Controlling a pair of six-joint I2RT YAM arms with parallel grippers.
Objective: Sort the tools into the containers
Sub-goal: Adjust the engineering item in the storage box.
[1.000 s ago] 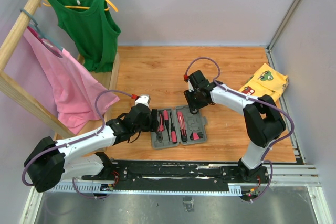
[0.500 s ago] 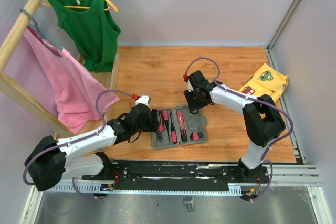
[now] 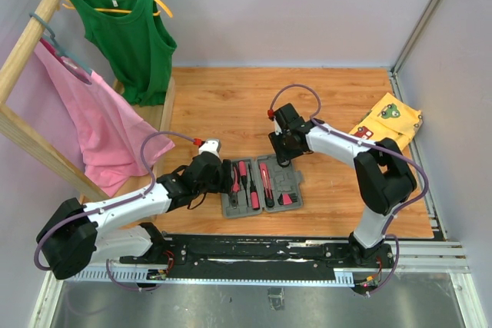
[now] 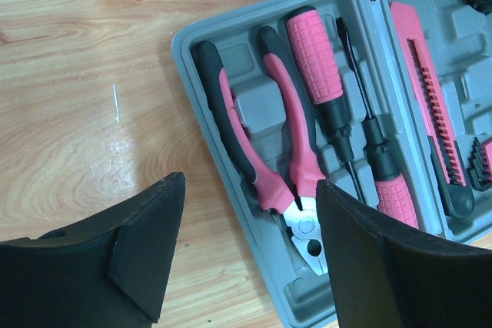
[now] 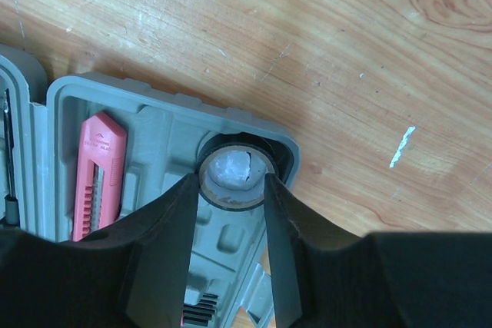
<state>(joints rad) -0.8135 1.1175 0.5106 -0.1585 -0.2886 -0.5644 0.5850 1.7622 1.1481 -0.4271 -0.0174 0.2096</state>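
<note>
The grey tool case [image 3: 287, 183] lies open on the wooden table, near the front. In its left half [image 4: 184, 44] rest pink-and-black pliers [image 4: 265, 136], a thick screwdriver [image 4: 315, 55] and a slim one [image 4: 361, 136]. A pink cutter [image 4: 427, 90] and small bits [image 4: 480, 167] lie in the right half. My left gripper [image 4: 250, 182] hangs open above the pliers' head and the case's left edge, holding nothing. My right gripper [image 5: 231, 180] is shut on the round black-white disc [image 5: 234, 170], which sits in the round slot at the far right corner of the case [image 5: 100, 86], beside the cutter [image 5: 96, 170].
A yellow patterned cloth [image 3: 388, 120] lies at the right edge of the table. A wooden rack [image 3: 31, 36] on the left carries a green top [image 3: 131, 36] and a pink garment [image 3: 92, 120]. Bare wood lies behind the case.
My right gripper has shifted very slightly down at the case's far corner. The left arm and the tools have not moved.
</note>
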